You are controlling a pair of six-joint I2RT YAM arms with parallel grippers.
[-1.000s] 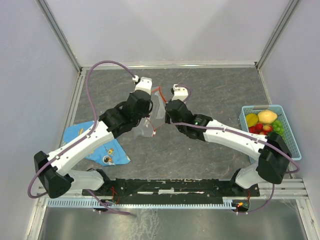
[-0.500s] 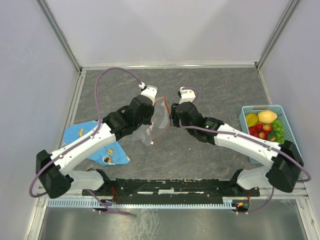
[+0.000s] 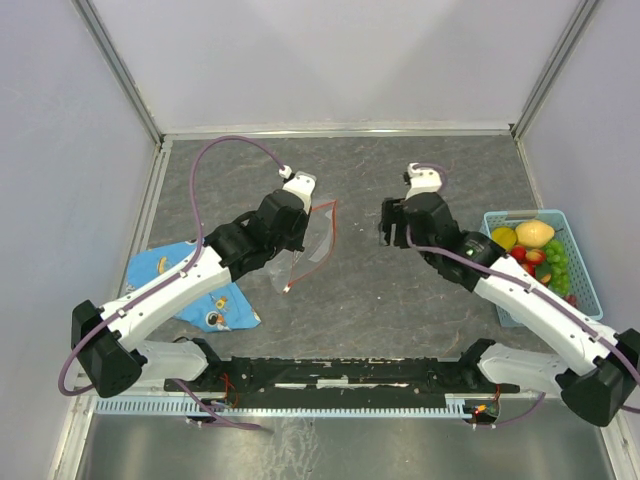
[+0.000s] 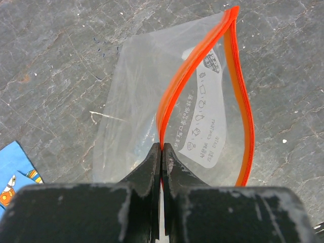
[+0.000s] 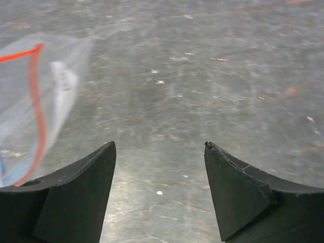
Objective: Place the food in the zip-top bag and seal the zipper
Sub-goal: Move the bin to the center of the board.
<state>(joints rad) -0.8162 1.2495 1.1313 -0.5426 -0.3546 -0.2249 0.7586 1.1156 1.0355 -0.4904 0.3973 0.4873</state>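
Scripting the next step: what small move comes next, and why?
Probably swing the right pincer to the basket to pick up some food. The left pincer is shut on the zipper, the bag gapes open with nothing visible inside, and the right pincer is open and empty.

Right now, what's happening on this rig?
The left gripper is pinched shut on one lip of the clear, crinkly zip-top bag, holding its mouth agape. The orange-red zipper strip is unsealed. The right gripper is open and empty, apart from the bag, above the grey table between the bag and the light-blue plastic basket. All the small toy fruits sit in that basket, none in the bag yet. A blue patterned cloth lies by the left arm.
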